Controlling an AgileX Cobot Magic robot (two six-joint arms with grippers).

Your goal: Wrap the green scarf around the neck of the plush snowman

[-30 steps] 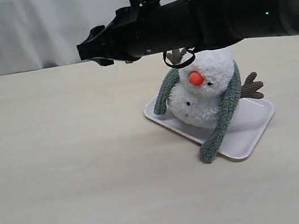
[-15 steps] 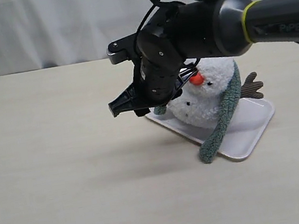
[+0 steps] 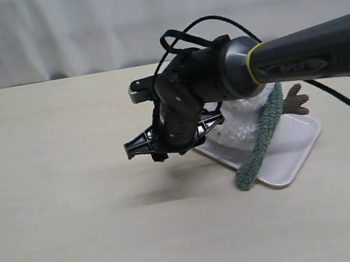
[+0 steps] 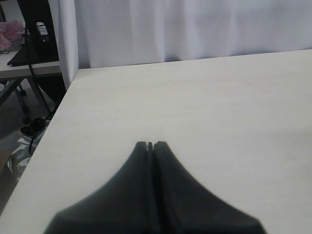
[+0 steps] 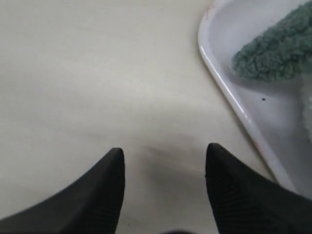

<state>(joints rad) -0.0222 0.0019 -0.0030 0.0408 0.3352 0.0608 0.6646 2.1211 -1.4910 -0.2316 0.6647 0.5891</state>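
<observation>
Green fleece scarf [image 3: 263, 133] drapes fluffy white snowman [image 3: 241, 123]; right pincer [image 5: 163, 152] gapes wide, left pincer [image 4: 151, 144] pressed together.

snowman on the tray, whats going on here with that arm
The right pincer is open and holds nothing, poised over the table beside the white tray. The green scarf hangs down the side of the plush snowman, one end trailing over the tray rim; the right arm hides the neck. The left pincer is shut, off elsewhere over the table.

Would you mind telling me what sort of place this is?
Probably a robot lab: a pale table, a white curtain as backdrop, a robot arm, and another desk alongside.
</observation>
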